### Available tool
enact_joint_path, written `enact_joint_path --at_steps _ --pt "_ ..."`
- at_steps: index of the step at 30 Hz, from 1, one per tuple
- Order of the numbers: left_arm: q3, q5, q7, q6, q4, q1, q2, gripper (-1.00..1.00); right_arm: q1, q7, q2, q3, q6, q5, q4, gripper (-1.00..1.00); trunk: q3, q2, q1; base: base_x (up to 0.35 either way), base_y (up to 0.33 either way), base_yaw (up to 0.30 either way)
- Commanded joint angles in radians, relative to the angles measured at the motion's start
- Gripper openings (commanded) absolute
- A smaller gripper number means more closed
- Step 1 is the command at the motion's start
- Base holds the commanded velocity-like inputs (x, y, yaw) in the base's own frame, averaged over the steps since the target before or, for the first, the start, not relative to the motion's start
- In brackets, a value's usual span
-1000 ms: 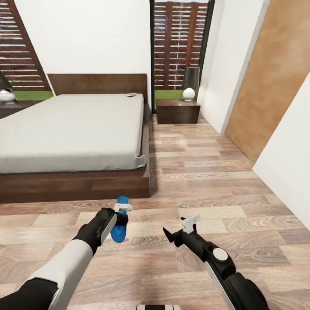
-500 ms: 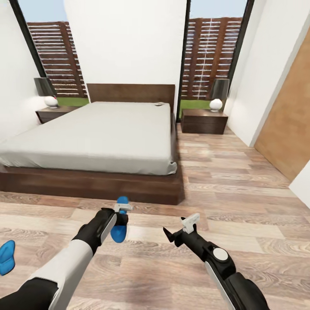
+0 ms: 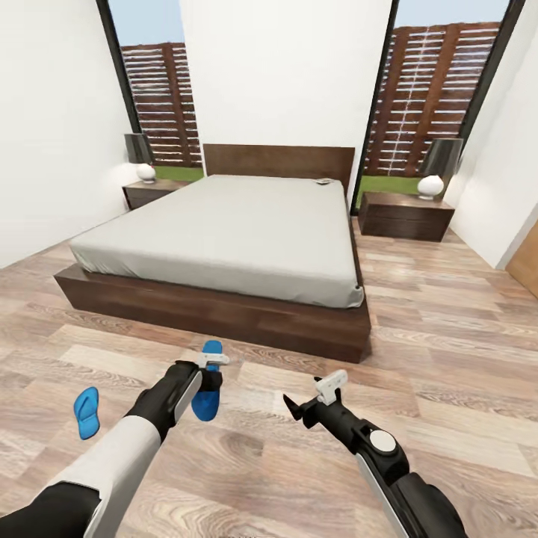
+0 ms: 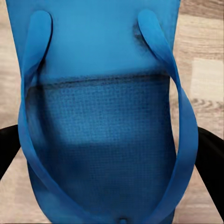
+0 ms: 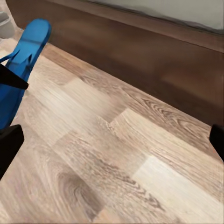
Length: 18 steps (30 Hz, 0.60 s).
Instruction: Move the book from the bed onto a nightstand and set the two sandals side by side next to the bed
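Facing the foot of the bed (image 3: pixel 224 232) from the wood floor (image 3: pixel 448 359), the whole bedroom is taken in by the head camera: white walls, tall black-framed windows on both sides of the headboard (image 3: pixel 278 160).

One blue sandal (image 3: pixel 207 388) is gripped by the left gripper (image 3: pixel 211 371), held out in front of the bed's foot edge. In the left wrist view the sandal (image 4: pixel 102 121) is seen up close, straps and textured footbed facing the lens, with a black finger (image 4: pixel 210 163) pressed in at each side, so the jaws are closed on it.

The other sandal (image 3: pixel 87 412) is lying flat on the floor, well apart from the bed, off toward the left corner of the bed's foot end.

The right gripper (image 3: pixel 317 397) is held out over bare floor with its jaws spread wide and nothing between them. In the right wrist view its dark fingertips (image 5: pixel 9 144) are seen far apart at the picture's edges, with the carried sandal (image 5: pixel 21 70) off to one side and the bed's dark wooden base (image 5: pixel 140 65) beyond.

A nightstand (image 3: pixel 406 215) is set at each side of the headboard, each topped with a lamp (image 3: pixel 437 164); the second one (image 3: pixel 153 192) is by the left wall. Something small is resting on the mattress near the right head corner (image 3: pixel 323 181), probably the book, but it's too tiny to be sure.
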Motion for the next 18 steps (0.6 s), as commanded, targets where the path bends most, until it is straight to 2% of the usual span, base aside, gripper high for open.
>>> enact_joint_path --at_steps 1,9,18 --pt "-0.004 0.01 0.008 0.003 -0.001 -0.001 0.001 -1.0 0.0 0.0 -0.001 0.001 0.007 -0.009 -0.002 1.0 -0.001 0.0 0.0 -0.056 0.197 0.282" --pt "-0.004 0.012 0.008 -0.003 -0.001 -0.001 0.0 -1.0 0.0 0.0 -0.001 0.001 0.007 -0.009 -0.002 1.0 -0.001 0.0 0.0 -0.044 0.225 0.282" --pt "-0.004 0.013 0.01 -0.008 -0.001 -0.001 0.0 -1.0 0.0 0.0 -0.001 0.001 0.007 -0.009 -0.002 1.0 -0.001 0.0 0.0 0.176 0.217 0.282"
